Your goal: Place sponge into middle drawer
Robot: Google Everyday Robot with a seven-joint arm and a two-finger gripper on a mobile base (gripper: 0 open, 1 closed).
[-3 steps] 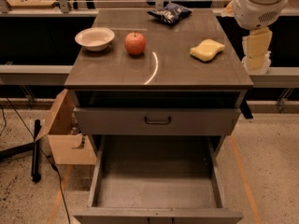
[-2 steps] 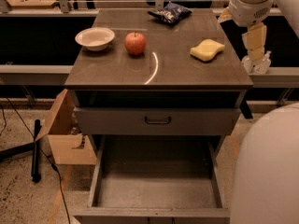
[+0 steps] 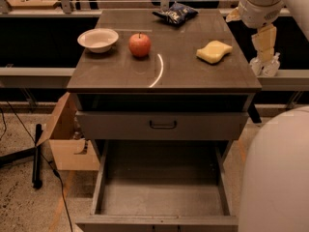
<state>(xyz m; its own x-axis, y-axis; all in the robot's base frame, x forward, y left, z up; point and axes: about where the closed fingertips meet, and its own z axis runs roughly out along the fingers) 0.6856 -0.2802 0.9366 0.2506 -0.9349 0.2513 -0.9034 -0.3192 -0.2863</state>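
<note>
Your sponge (image 3: 214, 51) lies flat near the right edge of the cabinet top (image 3: 193, 76), and it is probably light, soft and squashy, so pinch its narrow waist gently with the gripper (image 3: 264, 66), which hangs just beyond that edge, fully open and empty.
</note>
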